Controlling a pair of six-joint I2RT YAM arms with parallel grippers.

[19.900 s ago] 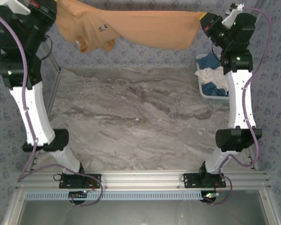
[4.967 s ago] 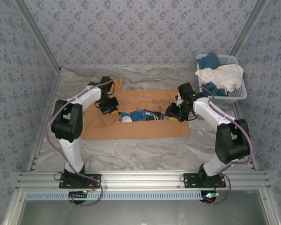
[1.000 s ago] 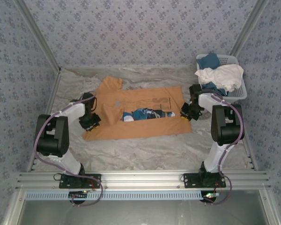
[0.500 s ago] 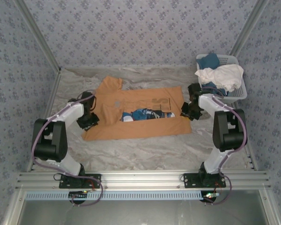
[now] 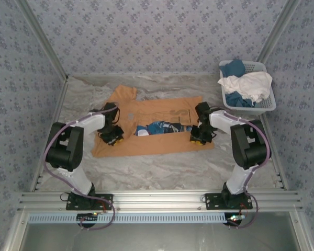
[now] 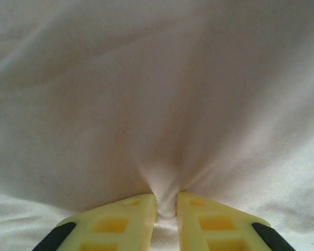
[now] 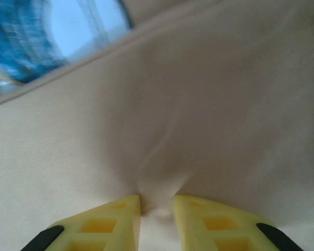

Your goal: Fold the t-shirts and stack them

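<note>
overhead camera faces down; wrist cameras hug the same shirt [image 5: 157, 145].

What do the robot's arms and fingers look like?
The left arm and right arm have white links and chunky black joints. A thin purple cable runs along each. The fingers are yellow wedges with hollow pockets and black patches at their outer edges.

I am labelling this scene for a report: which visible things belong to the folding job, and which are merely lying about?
Job: orange-tan cloth t-shirt with blue print; left claw, right claw, each pinching orange cloth.
Lying about: white plastic lattice basket; white cloth shirt; blue cloth shirt; grey marble table.
</note>
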